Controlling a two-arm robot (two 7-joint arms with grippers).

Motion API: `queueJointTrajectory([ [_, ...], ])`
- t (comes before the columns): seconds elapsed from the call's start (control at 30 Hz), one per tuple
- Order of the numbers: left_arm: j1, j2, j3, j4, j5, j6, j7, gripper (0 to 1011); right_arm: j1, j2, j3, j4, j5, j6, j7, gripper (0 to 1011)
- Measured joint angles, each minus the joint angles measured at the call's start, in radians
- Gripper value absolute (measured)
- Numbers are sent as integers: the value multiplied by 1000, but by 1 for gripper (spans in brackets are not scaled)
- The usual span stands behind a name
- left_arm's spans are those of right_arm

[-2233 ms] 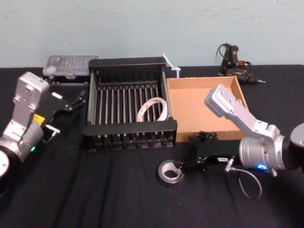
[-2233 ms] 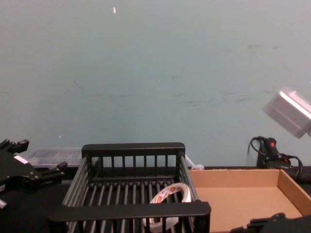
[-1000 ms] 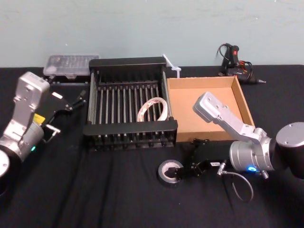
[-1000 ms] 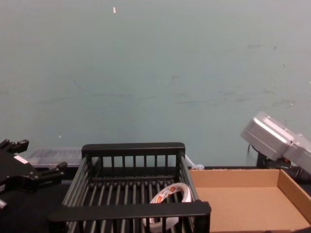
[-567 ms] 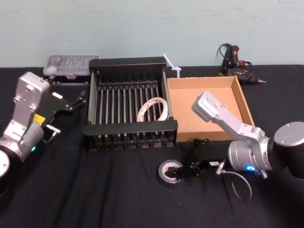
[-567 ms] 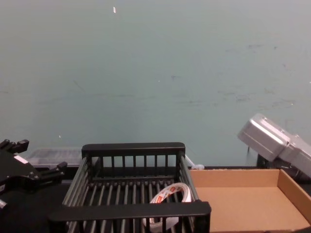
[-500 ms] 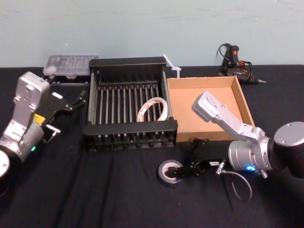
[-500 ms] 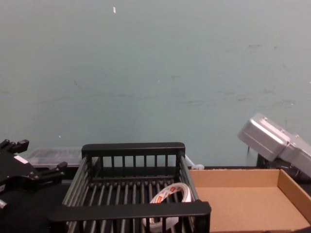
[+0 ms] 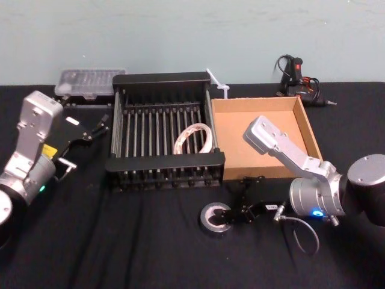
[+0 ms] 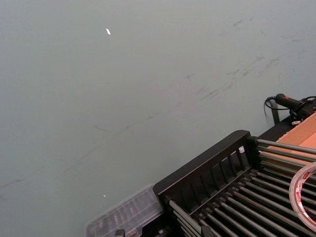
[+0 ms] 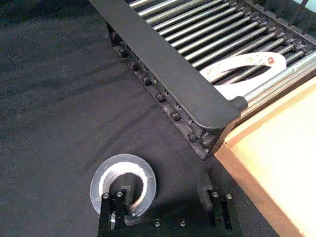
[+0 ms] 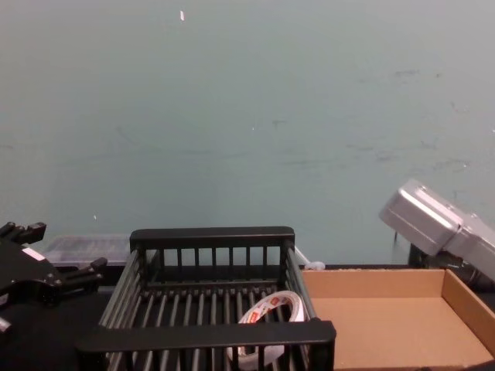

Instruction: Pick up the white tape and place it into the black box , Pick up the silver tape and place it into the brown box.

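right end effector (image 9: 231, 205) spread wide, one finger inside the silver tape (image 9: 214, 217), near the brown box (image 9: 240, 147)

- A clear plastic organiser case (image 9: 89, 81) with small dark parts inside lies at the far left of the table, against the wall; in the chest view (image 12: 87, 249) it shows low at the left.
- A black glue gun with a red trigger and tangled black cord (image 9: 296, 77) rests at the far right, by the wall.
- A small white plastic piece (image 9: 216, 82) lies near the wall, between these two.
- A black cloth (image 9: 120, 241) covers the table.
- A pale grey-green wall (image 9: 192, 36) with faint scuff marks stands behind.
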Motion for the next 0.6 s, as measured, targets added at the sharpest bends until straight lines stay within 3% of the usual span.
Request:
queueJointTrajectory([
  [0.23,0,0,0,0,0,0,0,1001,-1,0,0,0,0,-1,0,677],
  [0.6,0,0,0,0,0,0,0,1001,-1,1,0,0,1,-2,0,285],
])
